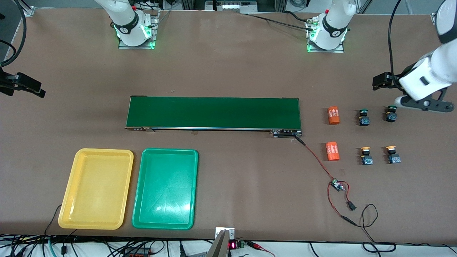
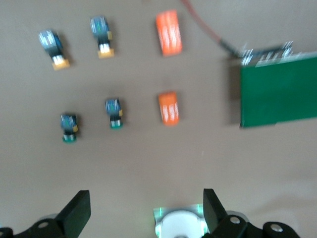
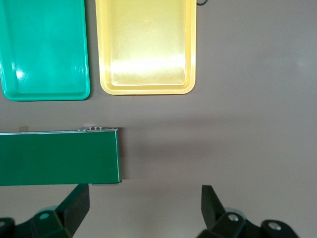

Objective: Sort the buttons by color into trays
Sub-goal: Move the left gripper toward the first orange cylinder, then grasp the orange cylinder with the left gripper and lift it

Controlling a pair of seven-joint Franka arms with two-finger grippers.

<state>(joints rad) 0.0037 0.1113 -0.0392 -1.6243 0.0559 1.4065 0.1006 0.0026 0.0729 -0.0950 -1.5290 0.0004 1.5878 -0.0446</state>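
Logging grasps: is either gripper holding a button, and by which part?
Nothing is held. The left gripper and right gripper are both open and empty.

Four buttons [image 1: 377,135] lie toward the left arm's end, two trays [image 1: 130,189] nearer the camera than the conveyor [image 1: 213,113].

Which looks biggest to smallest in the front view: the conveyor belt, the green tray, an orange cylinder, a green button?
1. conveyor belt
2. green tray
3. orange cylinder
4. green button
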